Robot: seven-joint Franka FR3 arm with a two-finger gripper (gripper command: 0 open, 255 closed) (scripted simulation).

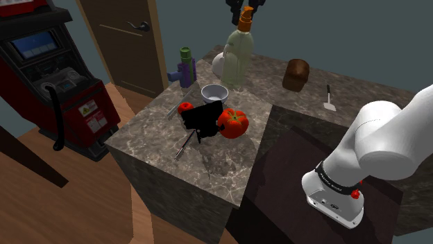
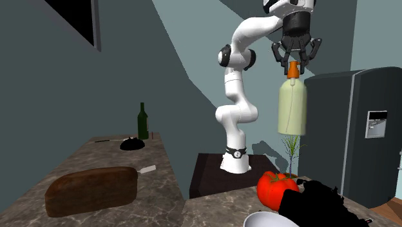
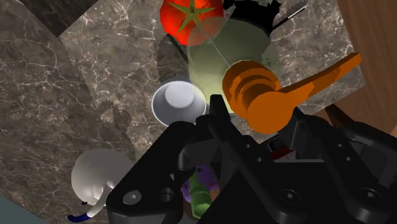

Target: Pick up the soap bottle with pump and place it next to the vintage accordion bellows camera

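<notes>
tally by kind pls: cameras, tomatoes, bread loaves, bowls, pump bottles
camera: 1
tomato: 1, plus a small red thing beside the camera that I cannot name
bread loaf: 1
bowl: 1
pump bottle: 1, held up in the air
total: 5

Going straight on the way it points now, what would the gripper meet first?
The gripper points down, shut on the pump of the bottle. Carried on, the bottle's base would likely land on the counter between the bowl and the tomato, perhaps clipping the tomato; depth is unclear.
</notes>
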